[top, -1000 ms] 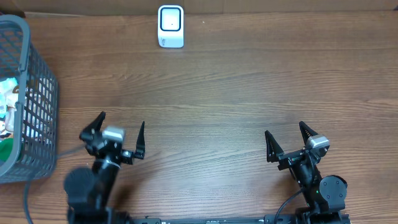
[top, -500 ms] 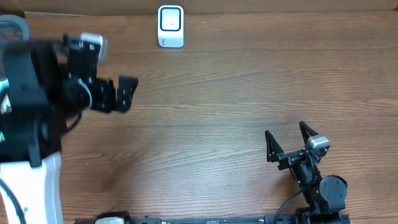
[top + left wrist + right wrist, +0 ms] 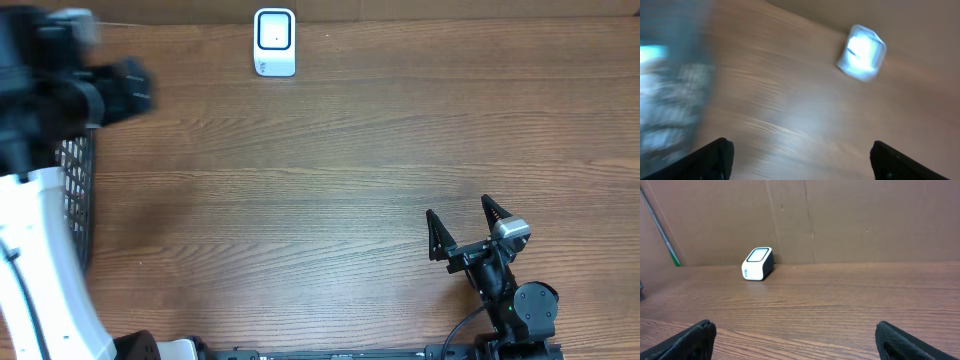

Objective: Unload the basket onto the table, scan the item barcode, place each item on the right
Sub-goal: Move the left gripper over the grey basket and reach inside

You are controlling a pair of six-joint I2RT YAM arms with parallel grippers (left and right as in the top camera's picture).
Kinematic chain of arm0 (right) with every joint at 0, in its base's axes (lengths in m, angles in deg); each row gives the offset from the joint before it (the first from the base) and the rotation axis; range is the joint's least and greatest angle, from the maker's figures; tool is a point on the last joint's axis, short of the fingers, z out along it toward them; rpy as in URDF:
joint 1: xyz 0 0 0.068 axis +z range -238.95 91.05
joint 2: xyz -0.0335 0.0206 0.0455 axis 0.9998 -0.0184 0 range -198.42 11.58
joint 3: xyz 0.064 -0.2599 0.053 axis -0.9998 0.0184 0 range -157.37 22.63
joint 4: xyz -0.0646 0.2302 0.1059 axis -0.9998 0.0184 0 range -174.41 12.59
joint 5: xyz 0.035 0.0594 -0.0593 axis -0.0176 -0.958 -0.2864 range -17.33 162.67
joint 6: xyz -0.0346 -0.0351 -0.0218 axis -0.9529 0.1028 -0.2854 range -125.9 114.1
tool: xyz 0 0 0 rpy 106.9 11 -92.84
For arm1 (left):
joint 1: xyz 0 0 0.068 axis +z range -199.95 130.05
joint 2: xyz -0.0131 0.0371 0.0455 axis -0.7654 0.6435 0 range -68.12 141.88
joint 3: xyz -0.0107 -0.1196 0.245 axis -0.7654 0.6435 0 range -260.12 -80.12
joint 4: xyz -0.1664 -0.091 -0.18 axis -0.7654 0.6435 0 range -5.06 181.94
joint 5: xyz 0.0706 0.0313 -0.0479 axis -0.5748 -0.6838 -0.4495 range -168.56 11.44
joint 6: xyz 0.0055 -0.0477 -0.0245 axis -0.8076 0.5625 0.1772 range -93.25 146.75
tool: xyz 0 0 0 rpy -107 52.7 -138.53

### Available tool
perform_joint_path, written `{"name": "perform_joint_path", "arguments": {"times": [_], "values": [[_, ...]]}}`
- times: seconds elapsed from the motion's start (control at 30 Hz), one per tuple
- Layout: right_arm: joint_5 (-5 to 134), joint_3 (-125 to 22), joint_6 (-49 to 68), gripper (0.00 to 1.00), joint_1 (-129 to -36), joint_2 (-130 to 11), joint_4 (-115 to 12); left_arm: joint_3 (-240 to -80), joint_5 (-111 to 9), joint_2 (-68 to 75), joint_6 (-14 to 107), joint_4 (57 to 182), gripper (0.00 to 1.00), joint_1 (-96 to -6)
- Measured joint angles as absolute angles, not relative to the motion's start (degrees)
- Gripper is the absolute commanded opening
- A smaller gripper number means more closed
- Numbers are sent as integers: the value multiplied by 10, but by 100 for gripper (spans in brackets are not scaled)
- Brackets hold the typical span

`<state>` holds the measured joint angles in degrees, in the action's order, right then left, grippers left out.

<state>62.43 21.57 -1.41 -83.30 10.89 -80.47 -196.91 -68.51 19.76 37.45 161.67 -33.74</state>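
The white barcode scanner (image 3: pixel 274 42) stands at the table's far edge; it also shows in the left wrist view, blurred (image 3: pixel 861 52), and in the right wrist view (image 3: pixel 757 263). My left arm (image 3: pixel 60 80) is raised high over the grey basket (image 3: pixel 78 200) at the left and covers most of it. My left gripper (image 3: pixel 802 160) is open with nothing between its fingers. The basket's contents are a blur (image 3: pixel 667 95), so no item can be made out. My right gripper (image 3: pixel 465 228) rests open and empty near the front right, and its wrist view shows the same (image 3: pixel 797 340).
A brown cardboard wall (image 3: pixel 840 220) closes off the back of the wooden table (image 3: pixel 350 180). A thin pole with a green end (image 3: pixel 662 235) leans at the back left in the right wrist view.
My left arm has lifted from the table's front and swung left and back, up over the basket. The right arm and the scanner have not moved.
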Motion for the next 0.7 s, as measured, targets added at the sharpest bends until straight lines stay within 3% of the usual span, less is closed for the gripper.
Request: {"name": "perform_joint_path", "arguments": {"times": [0.3, 0.47, 0.7], "values": [[624, 216, -14, 100, -833, 109, -805, -1992, -740, 207, 449, 1641, 90, -80], [624, 216, -14, 100, -833, 109, -805, -1990, -750, 253, 463, 1691, 90, -8], [624, 216, -14, 100, -833, 109, -805, -1903, -761, 314, 477, 1630, 90, 26]]}}
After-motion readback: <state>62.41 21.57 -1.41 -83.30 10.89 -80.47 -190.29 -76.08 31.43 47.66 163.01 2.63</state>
